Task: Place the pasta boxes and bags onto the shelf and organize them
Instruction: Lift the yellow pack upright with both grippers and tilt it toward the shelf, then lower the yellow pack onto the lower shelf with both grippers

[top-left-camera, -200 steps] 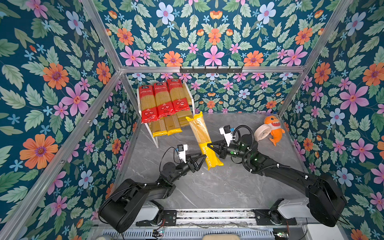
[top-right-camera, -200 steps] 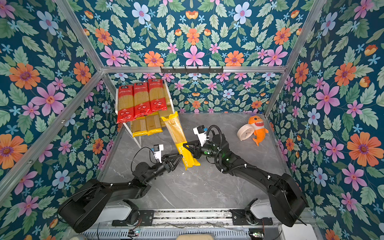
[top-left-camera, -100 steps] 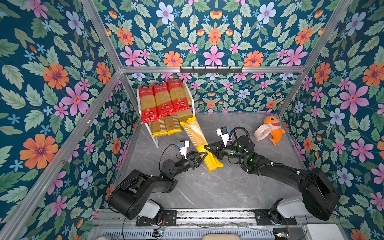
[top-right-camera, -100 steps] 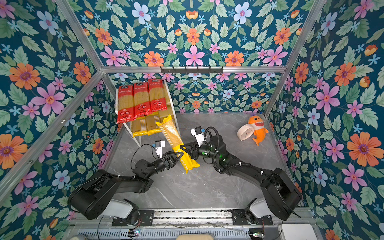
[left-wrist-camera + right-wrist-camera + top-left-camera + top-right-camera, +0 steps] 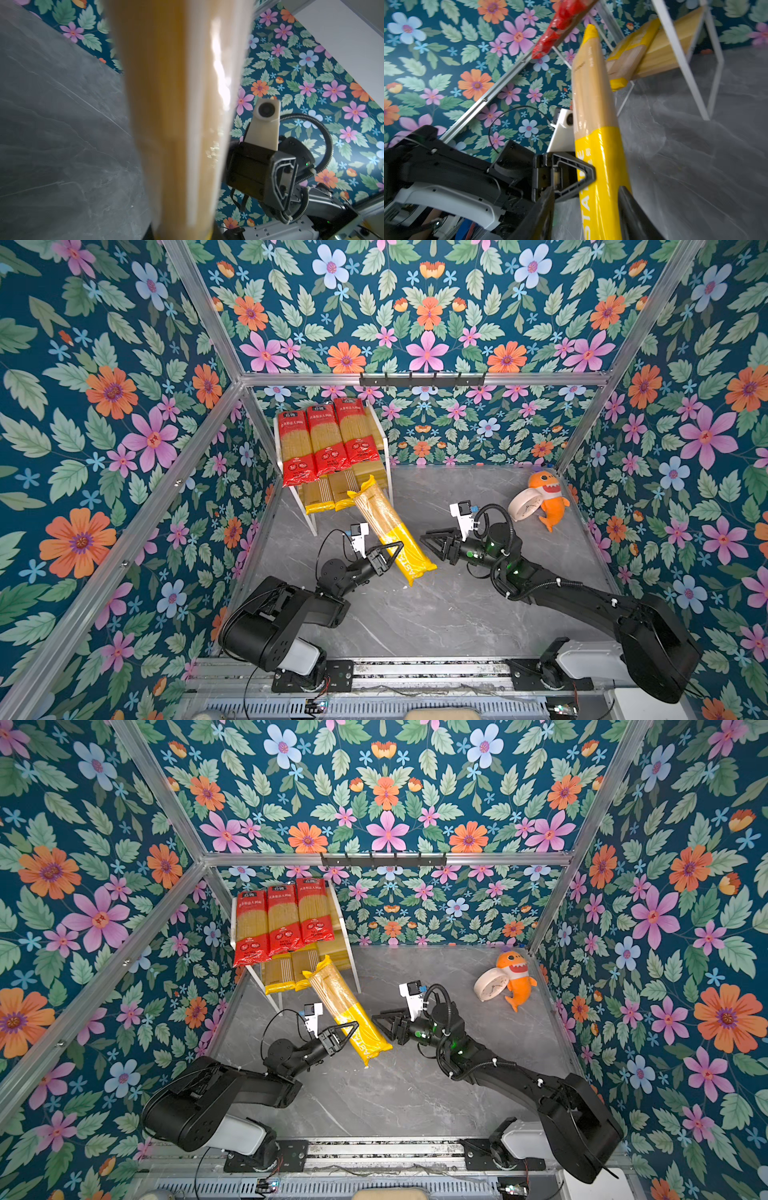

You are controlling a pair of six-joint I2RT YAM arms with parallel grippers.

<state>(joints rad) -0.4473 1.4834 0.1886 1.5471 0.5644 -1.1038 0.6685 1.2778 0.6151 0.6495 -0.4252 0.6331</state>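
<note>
Takes over the last yellow PASTATIME pack (image 5: 386, 526) with the left gripper (image 5: 395, 553), now clamped on its lettered lower end after standing wide a second ago; lets go with the right gripper (image 5: 430, 547), jaws now parted and just beside the pack; leaves the pack slanted, top end against the front of the shelf (image 5: 372, 470), bottom end near the tabletop; shows three red packs (image 5: 322, 439) on top, two yellow packs (image 5: 326, 493) below; probably needs only the left arm's push to seat the sixth.
</note>
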